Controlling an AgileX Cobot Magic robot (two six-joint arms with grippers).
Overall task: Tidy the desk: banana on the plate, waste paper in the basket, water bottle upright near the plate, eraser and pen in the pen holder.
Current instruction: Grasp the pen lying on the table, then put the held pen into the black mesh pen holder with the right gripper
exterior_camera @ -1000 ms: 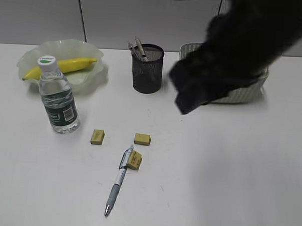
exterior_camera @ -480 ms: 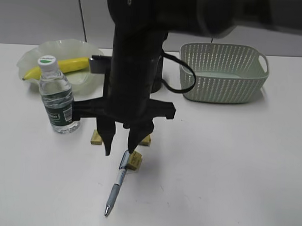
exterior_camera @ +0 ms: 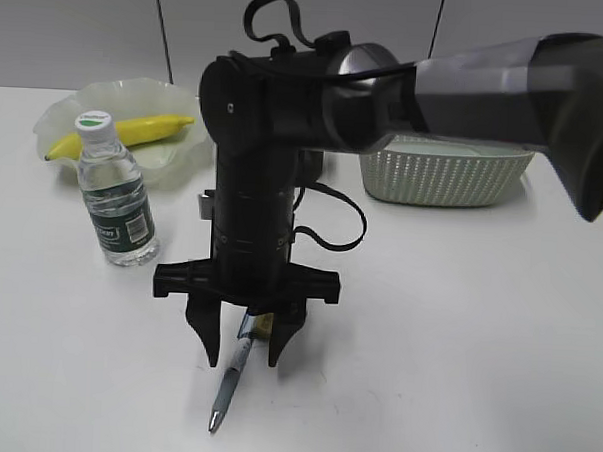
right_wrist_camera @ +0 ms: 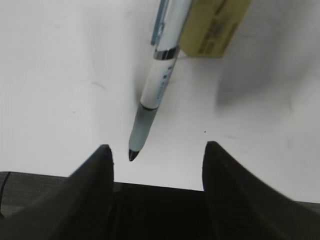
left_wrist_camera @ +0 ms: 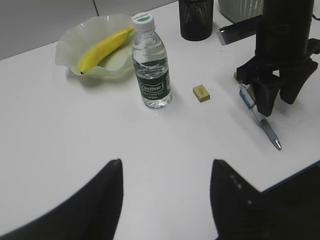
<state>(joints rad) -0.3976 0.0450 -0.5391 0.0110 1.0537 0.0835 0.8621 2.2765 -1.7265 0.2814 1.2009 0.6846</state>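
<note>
On the plain white table, at about ten o'clock in the exterior view, the shallow pale green glass plate with a wavy rim holds the curved yellow banana. Just in front of it stands the small clear water bottle with a dark green label and white cap, upright and close to the plate. A small tan rectangular eraser lies alone on the table beside the bottle in the left wrist view. The left claw hangs low at six o'clock in its own view, its two dark fingers apart and holding nothing. Near the centre, the right claw points straight down with its jaws spread wide, empty, straddling the upper part of the white and grey-blue pen; the pen's tip points to six o'clock, and a second tan eraser lies against its clip end. At two o'clock sits the pale grey-green perforated plastic basket, partly behind the arm.
</note>
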